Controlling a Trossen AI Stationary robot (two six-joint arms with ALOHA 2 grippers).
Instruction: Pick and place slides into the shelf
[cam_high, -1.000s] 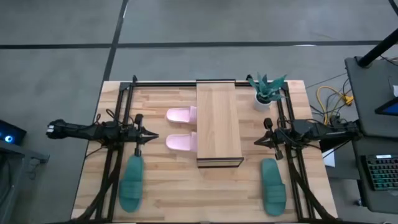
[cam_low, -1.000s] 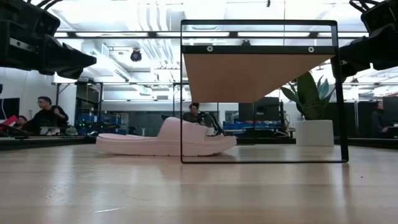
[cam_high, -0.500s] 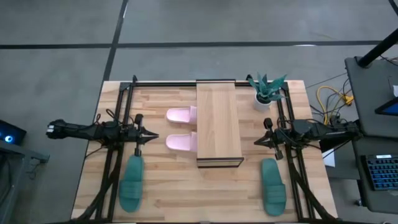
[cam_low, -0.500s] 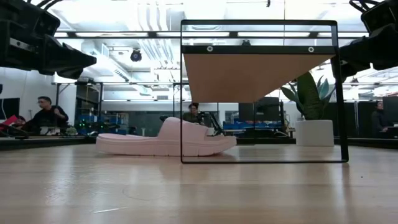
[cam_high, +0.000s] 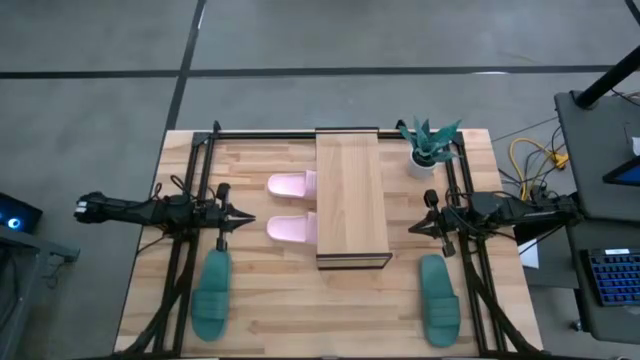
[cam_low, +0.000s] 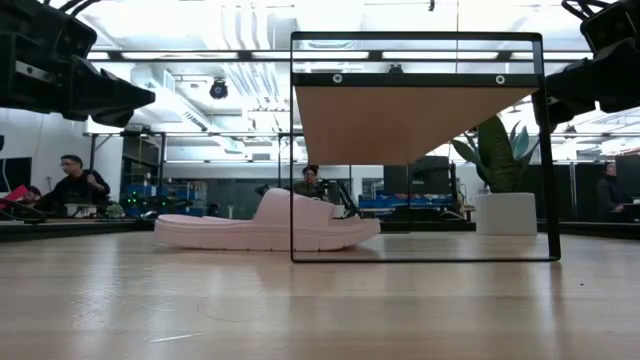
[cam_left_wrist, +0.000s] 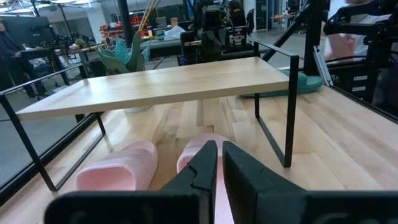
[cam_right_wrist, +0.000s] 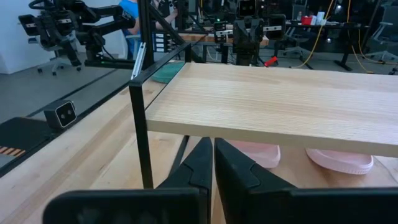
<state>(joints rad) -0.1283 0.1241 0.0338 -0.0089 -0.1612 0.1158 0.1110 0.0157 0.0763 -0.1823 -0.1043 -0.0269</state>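
The shelf (cam_high: 352, 195), a light wood plank on a thin black frame, stands in the middle of the table. Two pale pink slides (cam_high: 290, 184) (cam_high: 290, 228) lie flat on their soles at its left side, their right ends under the plank. One teal slide (cam_high: 212, 293) lies near left and another (cam_high: 438, 297) near right. My left gripper (cam_high: 248, 217) hovers shut, level, left of the pink slides, touching nothing. My right gripper (cam_high: 412, 226) hovers shut right of the shelf. In the left wrist view the shut fingers (cam_left_wrist: 217, 152) point at the pink slides (cam_left_wrist: 118, 171).
A potted plant (cam_high: 428, 145) stands at the far right, beside the shelf's far end. Black arm frames run along the table's left (cam_high: 180, 270) and right (cam_high: 470, 270) sides. People sit in the room beyond the table (cam_low: 75, 180).
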